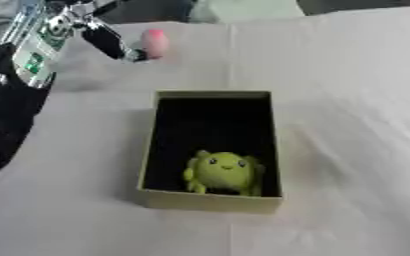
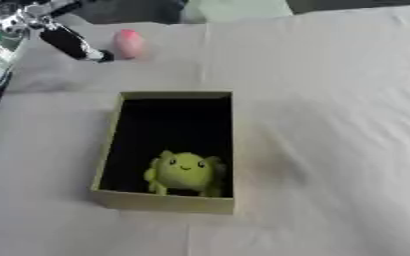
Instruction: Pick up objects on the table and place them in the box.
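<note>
In the upper left of the frame the robot's left hand point(image 1: 103, 37) reaches in from the left edge, its dark fingers point(image 1: 112, 44) stretched out and slanting down toward the right. The fingertips end just beside a small pink object point(image 1: 154, 43), which sits at the far side of the table point(image 1: 348, 100), upper left of centre. The tips appear to meet the pink object's lower left side, though the blur leaves it unclear whether they touch it or only stand close; the fingers look straight rather than curled round it. The pink object is rounded and upright, and nothing more of its shape can be made out.

In the middle of the frame lies an open rectangular box point(image 1: 210, 202) with olive-tan walls and a dark inside, well apart from the hand and the pink object. In the box's near end sits a yellow-green plush toy point(image 1: 223, 171) with a small face, against the near wall. A pale cloth covers the table.
</note>
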{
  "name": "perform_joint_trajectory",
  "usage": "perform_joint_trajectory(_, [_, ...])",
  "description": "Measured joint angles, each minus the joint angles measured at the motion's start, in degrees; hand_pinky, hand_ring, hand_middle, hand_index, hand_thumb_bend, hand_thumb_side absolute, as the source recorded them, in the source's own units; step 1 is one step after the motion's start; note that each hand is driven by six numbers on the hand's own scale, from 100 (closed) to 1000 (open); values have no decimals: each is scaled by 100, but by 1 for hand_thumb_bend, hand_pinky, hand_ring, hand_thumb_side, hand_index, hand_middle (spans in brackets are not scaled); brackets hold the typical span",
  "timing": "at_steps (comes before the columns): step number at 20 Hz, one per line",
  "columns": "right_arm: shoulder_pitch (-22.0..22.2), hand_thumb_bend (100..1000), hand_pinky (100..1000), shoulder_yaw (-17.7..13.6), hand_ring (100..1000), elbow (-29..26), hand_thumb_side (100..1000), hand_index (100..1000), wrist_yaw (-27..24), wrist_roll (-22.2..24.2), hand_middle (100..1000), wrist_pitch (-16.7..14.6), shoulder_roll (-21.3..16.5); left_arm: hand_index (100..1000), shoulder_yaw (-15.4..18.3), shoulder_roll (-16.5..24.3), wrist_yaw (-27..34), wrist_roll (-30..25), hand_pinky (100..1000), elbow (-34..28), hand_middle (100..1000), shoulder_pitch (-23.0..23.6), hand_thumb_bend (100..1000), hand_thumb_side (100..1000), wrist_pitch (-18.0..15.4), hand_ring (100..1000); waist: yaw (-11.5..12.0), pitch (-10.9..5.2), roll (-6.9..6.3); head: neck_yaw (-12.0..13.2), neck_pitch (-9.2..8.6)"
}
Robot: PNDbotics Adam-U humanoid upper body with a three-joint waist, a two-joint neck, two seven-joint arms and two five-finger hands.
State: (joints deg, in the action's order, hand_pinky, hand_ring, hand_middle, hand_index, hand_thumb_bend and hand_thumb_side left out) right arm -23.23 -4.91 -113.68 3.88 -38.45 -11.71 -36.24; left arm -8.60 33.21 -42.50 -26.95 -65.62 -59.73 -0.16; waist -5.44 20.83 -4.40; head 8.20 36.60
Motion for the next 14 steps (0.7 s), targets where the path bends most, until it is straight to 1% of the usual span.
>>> perform_joint_trajectory(2, [-39, 259, 783, 2, 721, 0, 1000, 786, -1, 11, 669, 11, 0, 922, 90, -20, -40, -33, 859, 191, 869, -92, 562, 133, 67, 902, -19, 15, 1, 50, -45])
perform_joint_trajectory(5, [-93, 260, 783, 12, 721, 0, 1000, 786, -2, 18, 669, 18, 0, 922, 174, -47, -52, 11, 858, 514, 868, -217, 525, 135, 90, 899, -64, 34, 1, 97, -93])
perform_joint_trajectory(8, [-107, 260, 783, 35, 721, 0, 1000, 786, -4, 27, 669, 22, 0, 922, 210, -59, -52, 107, 858, 758, 868, -278, 525, 135, 53, 899, -87, 52, 1, 129, -116])
perform_joint_trajectory(9, [-116, 265, 783, 36, 721, 0, 1000, 786, -5, 30, 669, 23, 0, 928, 214, -69, -52, 138, 864, 812, 886, -288, 429, 130, 36, 902, -88, 54, 1, 131, -123])
perform_joint_trajectory(10, [-126, 266, 783, 36, 721, 0, 1000, 786, -5, 32, 669, 22, 0, 926, 225, -71, -52, 169, 862, 860, 882, -292, 411, 113, 31, 900, -110, 69, -1, 133, -138])
perform_joint_trajectory(12, [-148, 266, 783, 37, 721, 0, 1000, 786, -5, 39, 668, 16, 0, 925, 283, -69, -55, 246, 861, 976, 880, -323, 409, 110, 42, 899, -238, 143, -7, 164, -149])
perform_joint_trajectory(14, [-150, 266, 783, 37, 721, 0, 1000, 786, -5, 47, 668, 10, 0, 925, 310, -74, -61, 312, 861, 1062, 880, -344, 409, 110, 47, 899, -266, 163, -19, 184, -163])
